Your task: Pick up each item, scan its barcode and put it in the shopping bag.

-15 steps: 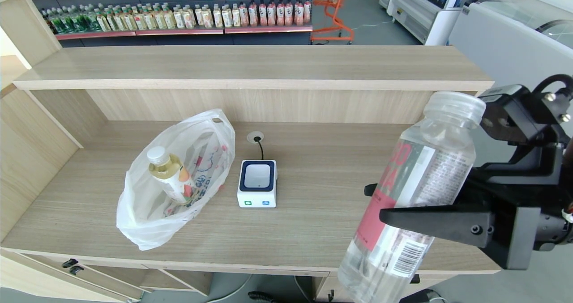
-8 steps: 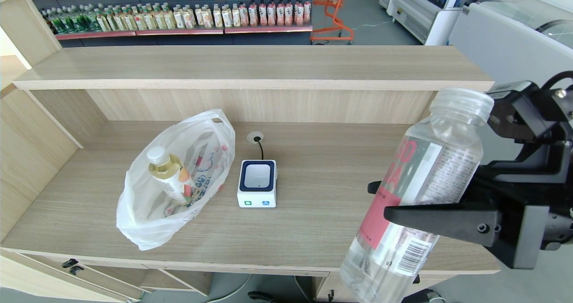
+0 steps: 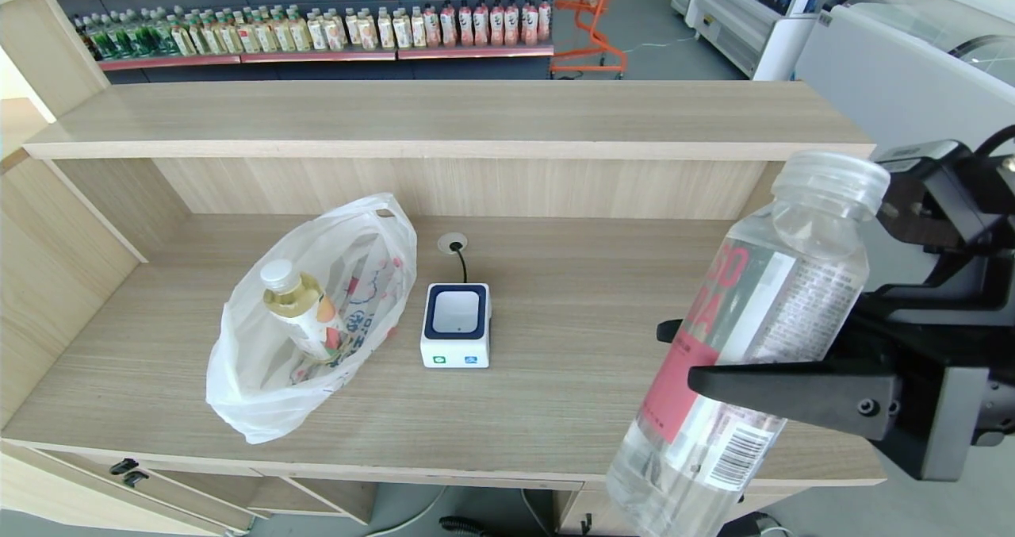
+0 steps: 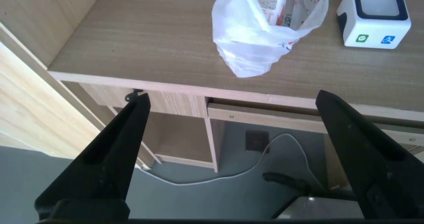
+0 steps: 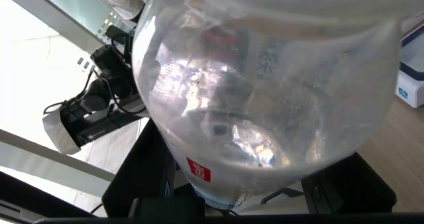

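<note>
My right gripper (image 3: pixel 679 354) is shut on a clear water bottle (image 3: pixel 753 339) with a pink and white label, held tilted above the counter's right front corner, cap up and barcode low on the side facing me. The same bottle (image 5: pixel 265 85) looms close in the right wrist view. A white shopping bag (image 3: pixel 349 267) lies open on the left of the counter with a tea bottle (image 3: pixel 301 307) inside. The white barcode scanner (image 3: pixel 455 324) sits just right of the bag. My left gripper (image 4: pixel 232 98) hangs open beyond the counter's front edge, near the bag (image 4: pixel 265 25).
The wooden counter (image 3: pixel 571 299) has a raised ledge (image 3: pixel 444 116) behind and a side wall (image 3: pixel 63 259) on the left. A cable runs from the scanner to a grommet (image 3: pixel 452 243). Drawers (image 4: pixel 265 111) sit under the front edge.
My right gripper has hardly moved with the water bottle still in it. The bag, scanner and tea bottle have stayed put.
</note>
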### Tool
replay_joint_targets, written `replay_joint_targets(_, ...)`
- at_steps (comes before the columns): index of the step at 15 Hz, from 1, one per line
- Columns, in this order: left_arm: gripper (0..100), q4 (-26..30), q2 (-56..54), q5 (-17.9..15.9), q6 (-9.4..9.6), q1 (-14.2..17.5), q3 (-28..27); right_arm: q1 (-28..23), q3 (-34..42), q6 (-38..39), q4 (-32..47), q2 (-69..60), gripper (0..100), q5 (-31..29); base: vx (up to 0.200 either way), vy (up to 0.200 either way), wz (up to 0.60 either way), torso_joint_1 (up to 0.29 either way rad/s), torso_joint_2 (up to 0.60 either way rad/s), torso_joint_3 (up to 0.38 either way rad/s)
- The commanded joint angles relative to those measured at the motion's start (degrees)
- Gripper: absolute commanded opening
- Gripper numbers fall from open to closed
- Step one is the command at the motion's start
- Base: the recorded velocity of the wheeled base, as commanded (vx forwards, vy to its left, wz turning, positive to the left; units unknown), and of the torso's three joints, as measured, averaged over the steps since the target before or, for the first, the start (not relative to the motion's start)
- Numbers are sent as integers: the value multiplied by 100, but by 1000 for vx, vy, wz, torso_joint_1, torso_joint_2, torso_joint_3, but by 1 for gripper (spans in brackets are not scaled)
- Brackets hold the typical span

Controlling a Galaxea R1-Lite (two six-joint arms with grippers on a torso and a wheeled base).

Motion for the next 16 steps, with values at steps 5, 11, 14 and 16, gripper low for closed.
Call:
replay_joint_targets(5, 100, 1, -2, 3, -1, 10, 0, -172, 89, -326, -1, -125, 0, -16, 0, 0, 0, 0, 0, 0)
replay_joint_targets(11, 100, 1, -2, 3, -1, 1, 0, -1746, 256, -4817, 632, 24, 0, -1053, 0, 0, 0, 0, 0, 0)
replay_joint_targets(14, 100, 1, -2, 3, -1, 1, 0, -2159, 221, -6267, 518, 130, 0, -1097, 0, 0, 0, 0, 0, 0)
replay_joint_targets(16, 100, 1, -2, 3, -1, 1, 0, -2343, 212, -6839, -18, 288, 0, -1237, 0, 0, 0, 0, 0, 0)
